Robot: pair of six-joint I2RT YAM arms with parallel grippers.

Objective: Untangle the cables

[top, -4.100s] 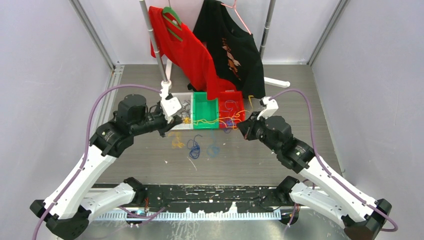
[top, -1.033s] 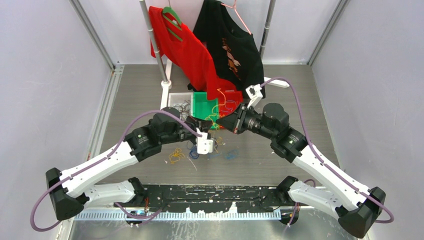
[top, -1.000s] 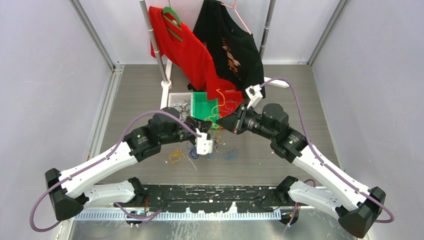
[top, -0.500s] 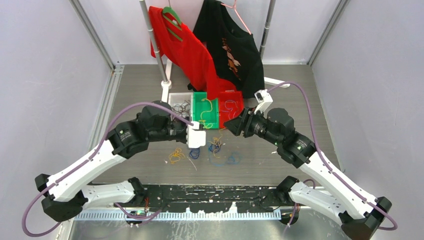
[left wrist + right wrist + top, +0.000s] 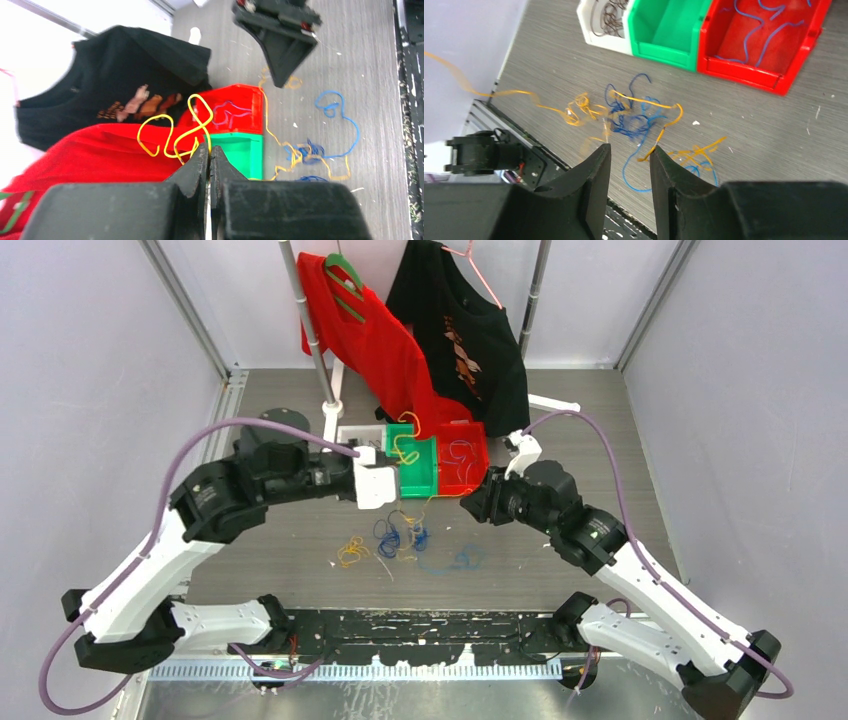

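The cables lie as a loose clump of blue and orange strands (image 5: 405, 535) on the table in front of the bins, and it also shows in the right wrist view (image 5: 629, 120). My left gripper (image 5: 393, 465) is shut on a yellow cable (image 5: 175, 132). It holds that cable's loops up over the green bin (image 5: 418, 468), and one strand trails down to the clump (image 5: 305, 152). My right gripper (image 5: 466, 508) is open and empty above the table. An orange cable end (image 5: 659, 140) lies just beyond its fingertips (image 5: 659, 157).
A white bin (image 5: 606, 17) holds black cables and a red bin (image 5: 764, 35) holds blue cables, either side of the green bin. Loose orange (image 5: 350, 552) and blue (image 5: 460, 560) strands lie on the table. Red and black shirts (image 5: 470, 330) hang behind the bins.
My left gripper has moved back and left from the table's middle to over the green bin, drawing the yellow cable out of the clump. My right gripper has pulled back towards the near right.
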